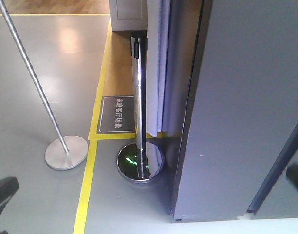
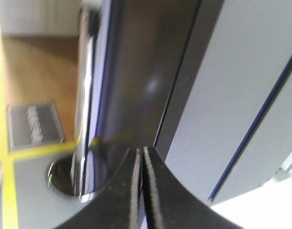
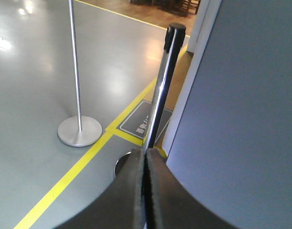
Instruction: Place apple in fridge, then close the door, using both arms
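- The fridge [image 1: 246, 107] filled the right half of the front view as a tall dark-grey slab, and no white interior or shelves showed in any view, so you were looking at its outside only.
- A dark seam ran diagonally down the grey face at the right edge of the front view; I judged that to be the edge of the door [image 1: 290, 170], but you could not tell from these views whether it was fully shut.
- The apple showed nowhere: not in either pincer, not on the floor.
- Your left gripper [image 2: 141, 186] was clenched, its pads pressed together with nothing between them, at the bottom centre of the left wrist view.
- Your right gripper [image 3: 145, 191] was likewise clenched and empty, at the bottom centre of the right wrist view.
- With both pincers empty and no apple in sight, I judged the step in hand to be the door end of the task, though I could not confirm that the apple was inside.
- To do it well, you needed a flat push on the door's outer face near its free edge, keeping the other arm away from the seam.
- The chrome stanchion [image 1: 138, 97] stood just beside the fridge's left side, and a second post [image 1: 66, 152] stood in the lower left; you had to keep the left elbow off both.
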Motion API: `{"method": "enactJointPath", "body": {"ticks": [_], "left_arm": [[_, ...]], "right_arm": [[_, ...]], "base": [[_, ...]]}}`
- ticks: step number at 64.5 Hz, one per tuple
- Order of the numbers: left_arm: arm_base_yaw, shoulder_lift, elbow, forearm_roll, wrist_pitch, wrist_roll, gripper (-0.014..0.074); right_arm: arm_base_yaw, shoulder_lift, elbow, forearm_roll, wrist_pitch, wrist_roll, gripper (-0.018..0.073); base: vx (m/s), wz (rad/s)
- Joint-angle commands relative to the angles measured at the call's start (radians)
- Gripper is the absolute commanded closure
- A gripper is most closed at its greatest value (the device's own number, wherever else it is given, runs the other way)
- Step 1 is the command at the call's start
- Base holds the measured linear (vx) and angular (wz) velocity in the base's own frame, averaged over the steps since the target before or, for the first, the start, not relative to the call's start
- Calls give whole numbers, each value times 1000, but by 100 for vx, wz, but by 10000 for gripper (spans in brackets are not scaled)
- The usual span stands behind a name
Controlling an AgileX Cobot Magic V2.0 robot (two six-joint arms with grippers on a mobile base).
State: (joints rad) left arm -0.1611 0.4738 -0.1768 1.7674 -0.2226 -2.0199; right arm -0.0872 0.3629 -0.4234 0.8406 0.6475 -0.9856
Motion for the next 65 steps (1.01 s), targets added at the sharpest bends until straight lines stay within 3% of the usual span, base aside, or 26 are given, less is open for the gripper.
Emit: {"method": "enactJointPath", "body": {"ticks": [1, 65], "left_arm": [[2, -4, -25, 11, 32, -11, 605], [2, -2, -25, 12, 4, -11, 604]], "right_arm": [[-6, -30, 17, 31, -65, -5, 562], [-6, -46, 31, 32, -20, -3, 562]], "base": [[0, 0], [0, 0]]}}
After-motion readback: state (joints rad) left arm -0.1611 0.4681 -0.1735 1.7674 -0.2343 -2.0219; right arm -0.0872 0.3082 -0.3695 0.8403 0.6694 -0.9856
